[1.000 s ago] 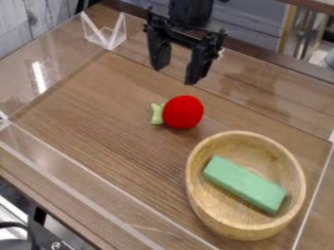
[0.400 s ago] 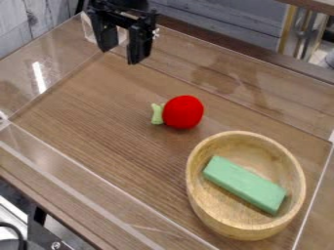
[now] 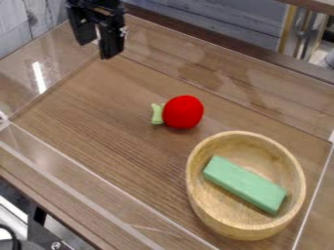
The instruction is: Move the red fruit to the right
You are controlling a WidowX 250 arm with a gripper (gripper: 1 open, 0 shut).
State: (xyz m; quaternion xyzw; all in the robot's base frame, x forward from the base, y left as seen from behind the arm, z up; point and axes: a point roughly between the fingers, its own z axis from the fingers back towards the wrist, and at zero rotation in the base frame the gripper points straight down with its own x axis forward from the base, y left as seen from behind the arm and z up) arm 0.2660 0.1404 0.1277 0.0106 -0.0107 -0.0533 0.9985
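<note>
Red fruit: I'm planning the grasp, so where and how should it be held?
Probably grip the round bright red toy fruit across its wide body from above, fingers on opposite sides. The ball shape stands open on the wooden table; the light green leafy stub looks too small to hold.

The robot's gripper [image 3: 101,49] is dark all over, a charcoal shade close to black, with a faint bluish-gray cast. Its outline is angular and uneven rather than smooth. Taking the gripper as the landmark, its upper part is a dark, irregular mass, cut off by the top edge of the view. At its lower end are blocky, dark sections, one toward each side. Small paler gray patches break up the dark surface. The picture is too small and soft to make out screws, lettering or separate cables on it.
</note>
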